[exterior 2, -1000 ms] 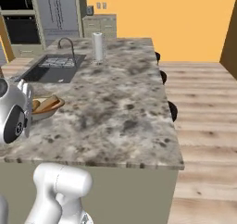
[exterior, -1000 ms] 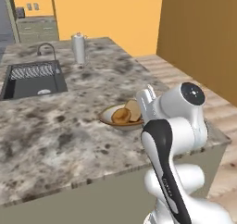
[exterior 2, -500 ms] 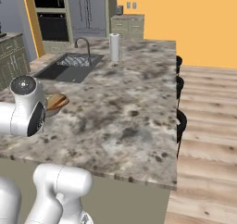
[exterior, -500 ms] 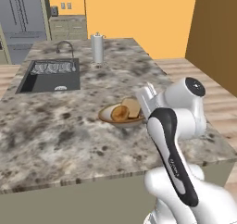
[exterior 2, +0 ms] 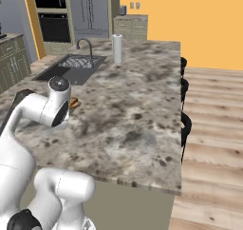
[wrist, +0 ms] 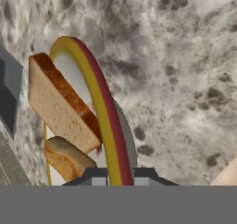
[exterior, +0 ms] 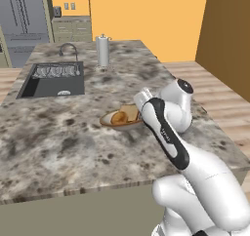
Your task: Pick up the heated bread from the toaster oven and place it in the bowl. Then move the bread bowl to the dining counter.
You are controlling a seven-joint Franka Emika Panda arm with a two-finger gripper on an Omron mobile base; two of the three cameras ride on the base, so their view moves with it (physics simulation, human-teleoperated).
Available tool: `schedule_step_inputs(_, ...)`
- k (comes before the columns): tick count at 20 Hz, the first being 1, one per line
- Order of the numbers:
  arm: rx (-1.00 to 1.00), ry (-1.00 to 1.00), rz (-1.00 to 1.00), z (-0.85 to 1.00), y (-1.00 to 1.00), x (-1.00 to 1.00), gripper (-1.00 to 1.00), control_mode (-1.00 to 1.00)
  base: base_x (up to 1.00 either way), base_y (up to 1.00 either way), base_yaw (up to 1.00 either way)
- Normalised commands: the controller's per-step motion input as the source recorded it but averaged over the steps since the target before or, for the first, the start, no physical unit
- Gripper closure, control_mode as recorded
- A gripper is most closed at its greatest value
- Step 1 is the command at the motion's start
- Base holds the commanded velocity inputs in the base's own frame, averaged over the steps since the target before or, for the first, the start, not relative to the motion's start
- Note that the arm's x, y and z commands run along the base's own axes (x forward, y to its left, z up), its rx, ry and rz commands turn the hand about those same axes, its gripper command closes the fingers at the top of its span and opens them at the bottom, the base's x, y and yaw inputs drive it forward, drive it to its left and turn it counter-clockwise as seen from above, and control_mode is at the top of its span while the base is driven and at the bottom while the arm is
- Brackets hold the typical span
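- Golden-rimmed shallow round bowl (exterior: 108,121) holds the small orange-brown bun (exterior: 118,118) and tan toast slice (exterior: 130,113), over the mottled stone island counter (exterior: 73,147).
- The gripper (wrist: 114,176) is clamped on the bowl's rim.

The white arm rises from the base, bends at a dark elbow joint and reaches forward and low. The gripper (wrist: 114,176) is turned sideways, its two dark fingertips (wrist: 95,174) closed from either side on the rim of the bowl (wrist: 104,107), holding it level.
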Motion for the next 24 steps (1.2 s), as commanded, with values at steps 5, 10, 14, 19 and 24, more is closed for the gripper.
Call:
schedule_step_inputs(5, -0.02, -0.05, 0.0, -0.56, 0.17, 1.0, 1.0, -1.0, 0.0, 0.0, 0.0)
schedule_step_inputs(10, -0.06, 0.0, 0.0, -0.88, 0.13, 0.89, 1.0, -1.0, 0.0, 0.0, 0.0)
schedule_step_inputs(14, -0.05, 0.04, 0.0, -0.65, 0.07, 0.8, 1.0, -1.0, 0.0, 0.0, 0.0)
schedule_step_inputs(19, -0.02, 0.11, 0.01, -0.36, -0.02, 0.33, 1.0, -1.0, 0.0, 0.0, 0.0)
schedule_step_inputs(24, 0.0, 0.11, 0.0, 0.13, -0.03, 0.0, -1.0, -1.0, 0.0, 0.0, 0.0)
